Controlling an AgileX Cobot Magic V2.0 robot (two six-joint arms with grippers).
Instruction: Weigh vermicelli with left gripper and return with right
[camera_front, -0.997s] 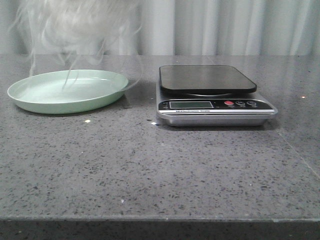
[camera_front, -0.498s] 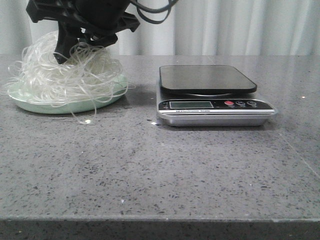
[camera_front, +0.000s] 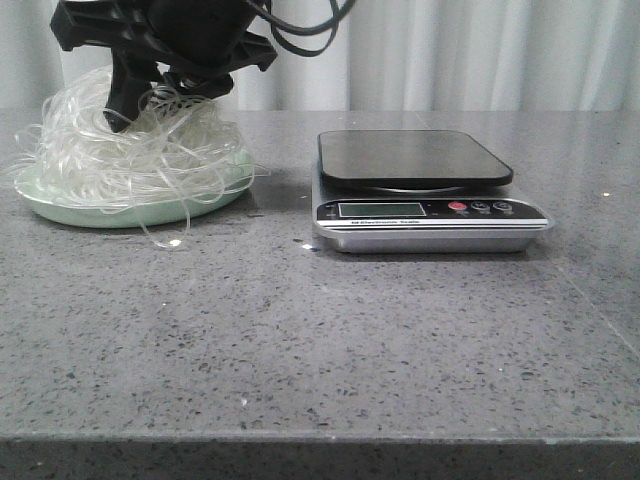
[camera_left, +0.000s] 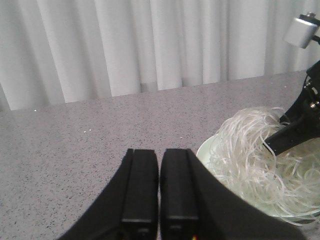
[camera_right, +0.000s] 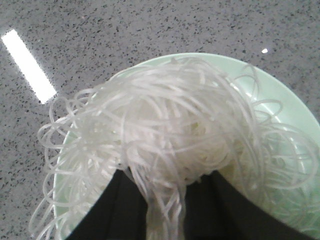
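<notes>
The vermicelli is a fluffy tangle of whitish strands resting on the mint-green plate at the far left of the table. My right gripper reaches down into the tangle from above. In the right wrist view its black fingers are shut on a bunch of the vermicelli over the plate. My left gripper is shut and empty, hovering beside the plate and the vermicelli. It is out of the front view.
A silver kitchen scale with a bare black platform stands right of the plate, its display facing front. A white curtain hangs behind the grey speckled table. A few strands hang over the plate's front rim.
One second ago the vermicelli was a blur above the bare plate. It has come down onto the plate with my right gripper. Over the last half second almost nothing has moved.
</notes>
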